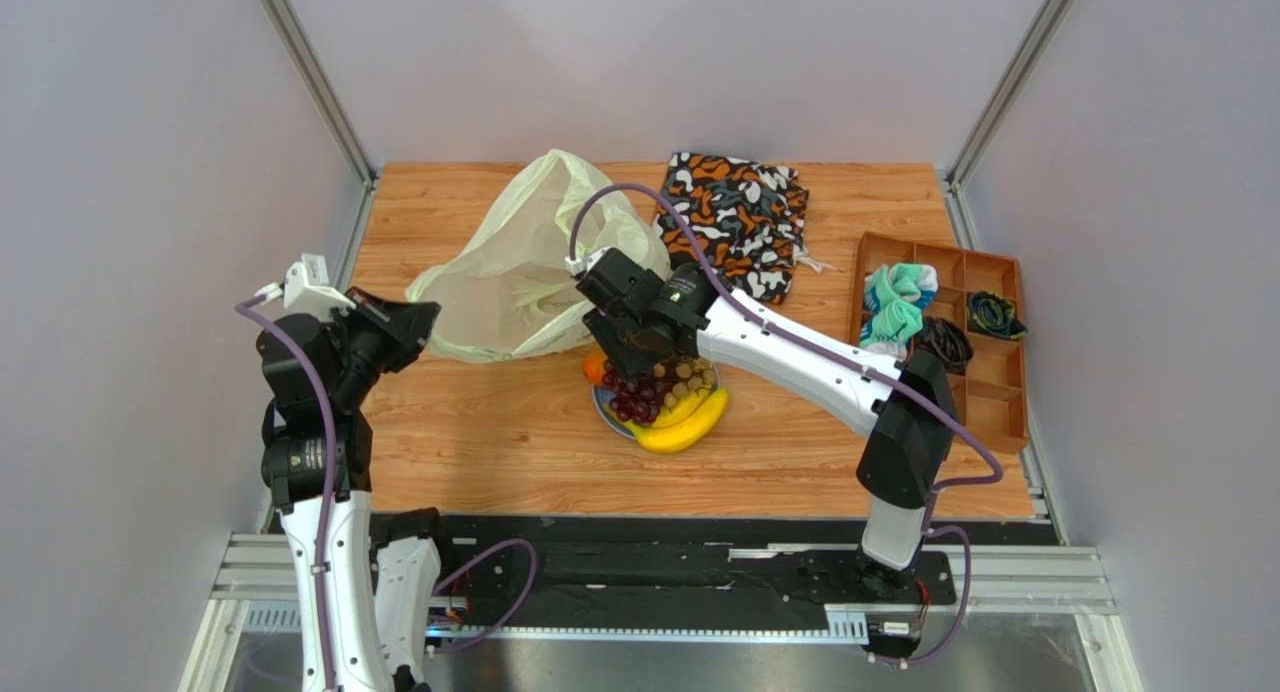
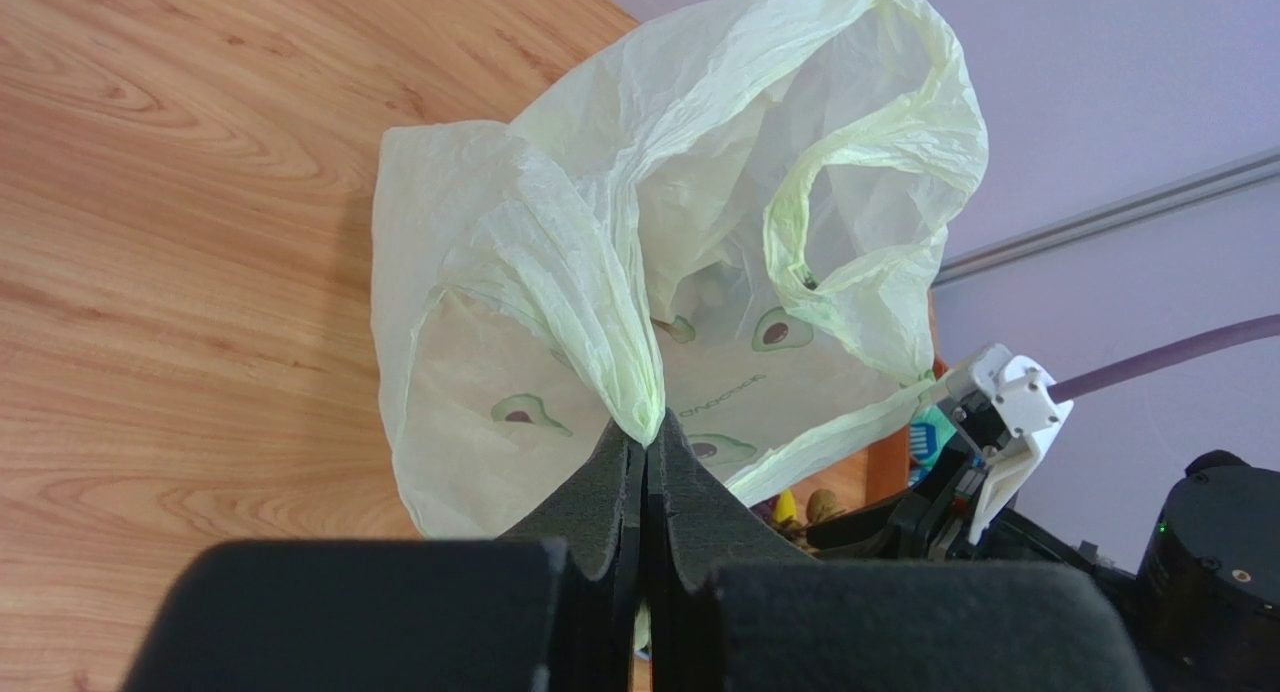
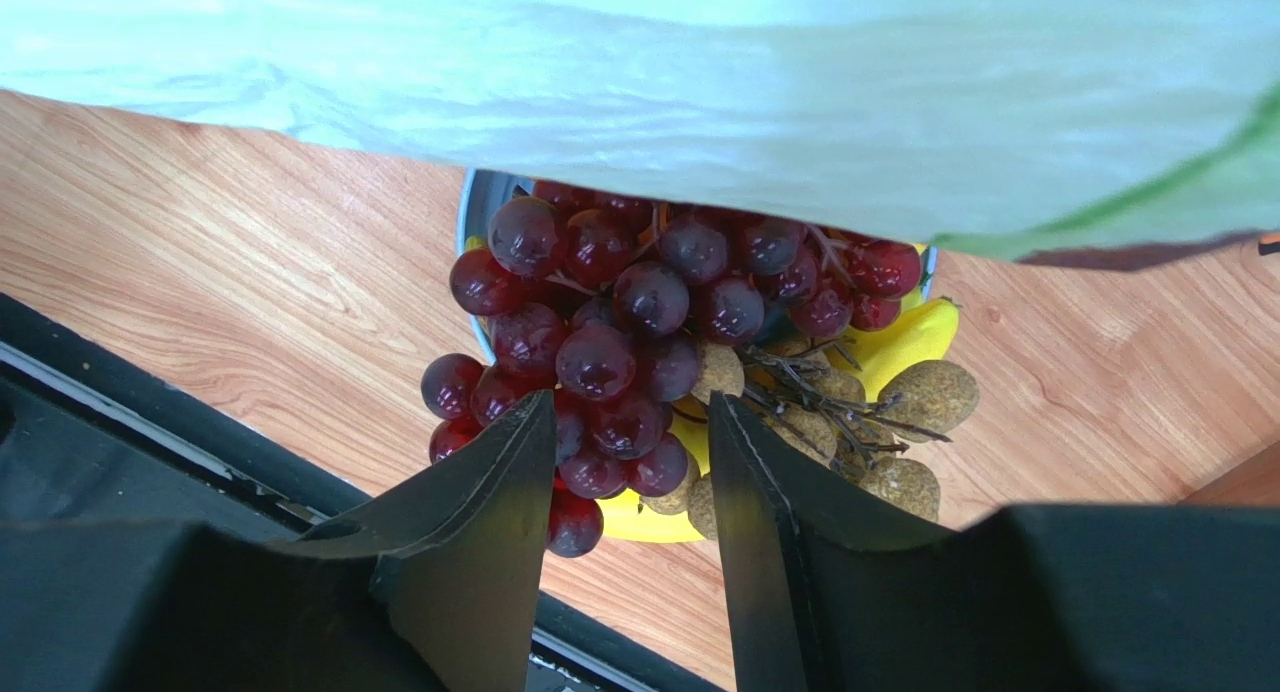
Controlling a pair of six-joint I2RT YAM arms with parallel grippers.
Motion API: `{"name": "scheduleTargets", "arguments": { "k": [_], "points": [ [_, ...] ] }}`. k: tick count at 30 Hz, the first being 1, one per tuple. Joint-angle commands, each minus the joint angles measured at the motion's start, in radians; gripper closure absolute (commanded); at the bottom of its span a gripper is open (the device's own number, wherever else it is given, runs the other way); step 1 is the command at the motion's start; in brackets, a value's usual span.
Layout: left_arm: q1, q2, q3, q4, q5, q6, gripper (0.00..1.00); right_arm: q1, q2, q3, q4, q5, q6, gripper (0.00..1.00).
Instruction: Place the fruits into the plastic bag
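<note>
1. My left fingers (image 2: 646, 467) are clamped together on a gathered edge of the bag (image 2: 721, 197), which stands open on the worktop (image 2: 181, 197).
2. My right fingers (image 3: 519, 475) are apart, over the purple grapes (image 3: 631, 317).
3. Purple grapes, tan grapes (image 3: 917, 400) and bananas (image 1: 684, 422) lie on the plate (image 3: 478, 220), just beside the bag.

Plate (image 3: 478, 212) mostly hidden under grapes (image 3: 631, 332), plastic bag (image 3: 601, 77) blurred overhead
</note>
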State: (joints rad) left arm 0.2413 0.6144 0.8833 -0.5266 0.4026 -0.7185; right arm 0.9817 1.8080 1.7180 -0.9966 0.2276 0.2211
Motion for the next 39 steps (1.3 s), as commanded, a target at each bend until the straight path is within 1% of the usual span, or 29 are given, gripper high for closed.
{"name": "scheduleTargets", "arguments": {
  "k": [1, 27, 31, 33, 35, 36, 38, 39],
  "points": [
    [-0.005, -0.013, -0.007, 0.043, 0.018, -0.021, 1.00, 0.023, 0.023, 0.060, -0.020, 0.018, -0.028, 0.54],
    [-0.007, -0.039, -0.021, 0.030, 0.016, -0.032, 1.00, 0.034, 0.088, 0.081, -0.034, 0.018, -0.051, 0.61],
    [-0.007, -0.039, -0.021, 0.028, 0.016, -0.032, 1.00, 0.034, 0.086, 0.083, -0.034, 0.018, -0.052, 0.67],
    [-0.007, -0.039, -0.021, 0.028, 0.015, -0.032, 1.00, 0.034, 0.085, 0.083, -0.033, 0.016, -0.055, 0.75],
    [-0.005, -0.039, -0.023, 0.030, 0.013, -0.032, 1.00, 0.034, 0.077, 0.081, -0.031, 0.016, -0.054, 0.79],
    [-0.007, -0.041, -0.023, 0.028, 0.015, -0.033, 1.00, 0.034, 0.076, 0.081, -0.030, 0.016, -0.055, 0.83],
    [-0.005, -0.041, -0.023, 0.028, 0.013, -0.033, 1.00, 0.034, 0.070, 0.080, -0.030, 0.010, -0.055, 0.87],
    [-0.005, -0.041, -0.023, 0.030, 0.013, -0.033, 1.00, 0.034, 0.065, 0.080, -0.030, 0.009, -0.054, 0.92]
  ]
}}
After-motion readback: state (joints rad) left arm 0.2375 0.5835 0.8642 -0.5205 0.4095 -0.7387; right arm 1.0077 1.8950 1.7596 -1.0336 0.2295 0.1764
